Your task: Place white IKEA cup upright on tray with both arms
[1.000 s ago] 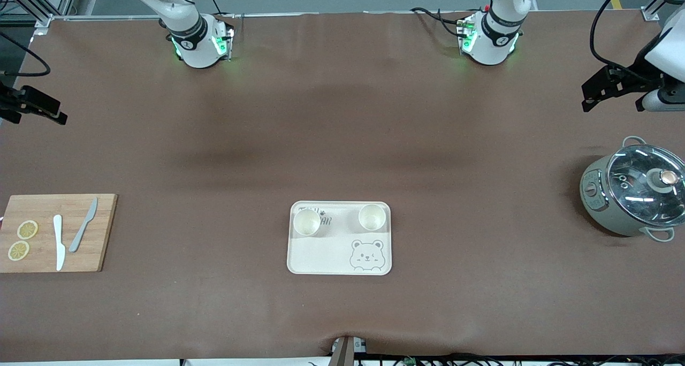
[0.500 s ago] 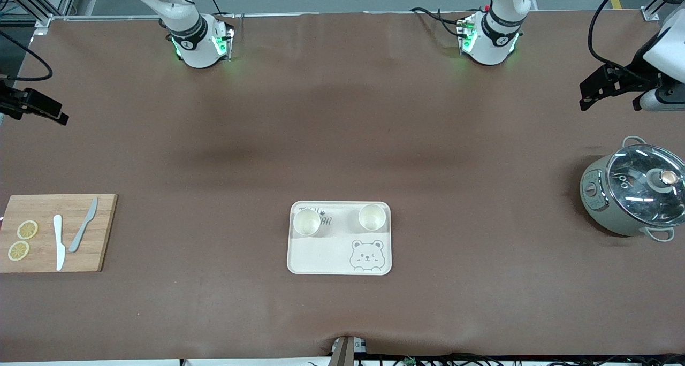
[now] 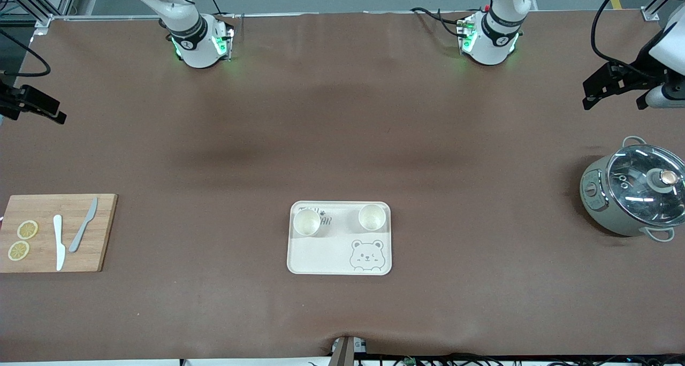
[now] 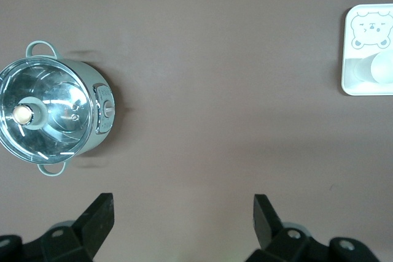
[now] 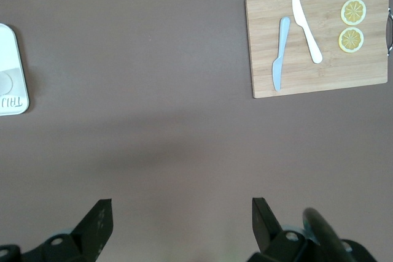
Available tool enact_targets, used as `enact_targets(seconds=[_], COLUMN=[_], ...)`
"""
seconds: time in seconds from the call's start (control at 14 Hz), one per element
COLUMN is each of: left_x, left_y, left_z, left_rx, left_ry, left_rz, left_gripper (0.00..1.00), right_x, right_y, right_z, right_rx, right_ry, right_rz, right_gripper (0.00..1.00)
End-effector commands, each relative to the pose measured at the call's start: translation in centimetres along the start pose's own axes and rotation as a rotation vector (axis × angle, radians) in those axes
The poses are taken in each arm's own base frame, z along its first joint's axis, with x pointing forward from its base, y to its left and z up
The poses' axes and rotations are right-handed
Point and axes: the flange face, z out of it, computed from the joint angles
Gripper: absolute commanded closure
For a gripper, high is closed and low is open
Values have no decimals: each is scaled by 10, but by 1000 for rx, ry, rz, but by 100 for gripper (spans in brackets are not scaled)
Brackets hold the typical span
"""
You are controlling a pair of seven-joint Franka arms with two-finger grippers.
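The cream tray (image 3: 321,256) with the bear face lies on the brown table, near the front camera. Two white cups stand upright on its farther half: one (image 3: 306,222) toward the right arm's end, one (image 3: 372,217) toward the left arm's end. My left gripper (image 3: 613,90) hangs open and empty over the table's left-arm end, above bare table (image 4: 182,204). My right gripper (image 3: 32,106) hangs open and empty over the right-arm end (image 5: 182,207). The tray's edge shows in the left wrist view (image 4: 368,29) and the right wrist view (image 5: 9,47).
A grey-green pot with a glass lid (image 3: 634,195) stands at the left arm's end, also in the left wrist view (image 4: 52,111). A bamboo cutting board (image 3: 59,232) with two knives and two lemon slices lies at the right arm's end (image 5: 316,38).
Both grippers have shifted only slightly at the table's ends. The tray and the two cups have not moved.
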Motion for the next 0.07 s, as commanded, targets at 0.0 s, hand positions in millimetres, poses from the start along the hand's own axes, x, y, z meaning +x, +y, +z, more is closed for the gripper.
enact_targets(seconds=[0.0], left_x=[-2], left_y=[1], left_z=[-6], left_rx=[-19], left_ry=[-11], left_rz=[12], left_gripper=[0], right_x=[-3], right_y=[1], right_z=[-7], right_rx=[-10], right_ry=[6], right_rz=[-17], right_gripper=[0])
